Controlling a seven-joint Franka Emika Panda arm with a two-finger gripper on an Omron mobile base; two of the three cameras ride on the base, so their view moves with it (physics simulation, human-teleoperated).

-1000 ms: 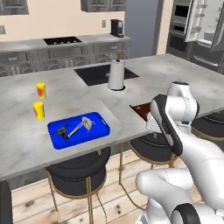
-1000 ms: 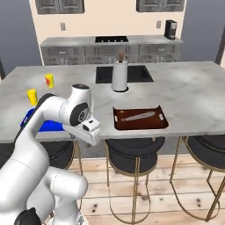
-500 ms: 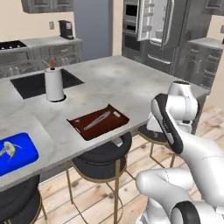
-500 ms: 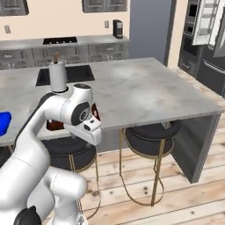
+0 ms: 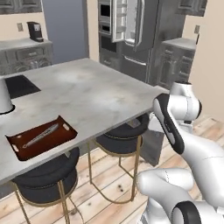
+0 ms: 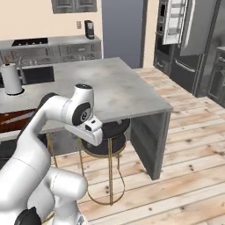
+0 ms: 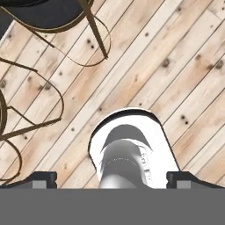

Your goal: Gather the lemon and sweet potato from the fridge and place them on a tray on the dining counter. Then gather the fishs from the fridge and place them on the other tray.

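The fridge (image 5: 131,30) stands past the far end of the dining counter (image 5: 87,92), one door swung open on white shelves; the right base view has the fridge (image 6: 184,30) at its upper right. A reddish-brown tray (image 5: 52,138) lies near the counter's front edge with a long grey thing on it. My gripper (image 7: 113,180) points down over the wooden floor, open, nothing between its fingertips (image 7: 41,179). The hand (image 6: 90,129) hangs beside the counter's (image 6: 110,85) front edge. The lemon, sweet potato, fish and other tray are out of view.
Dark stools (image 5: 127,131) with brass legs stand under the counter's front edge, one (image 6: 110,132) just behind my hand. A white roll (image 6: 11,79) stands by the dark sink (image 5: 17,85). Open wooden floor (image 6: 184,167) lies between the counter's end and the fridge.
The base has swung right, so the whole scene slid left: the blue tray and yellow cups left the picture and the fridge came closer. The gripper stays open.
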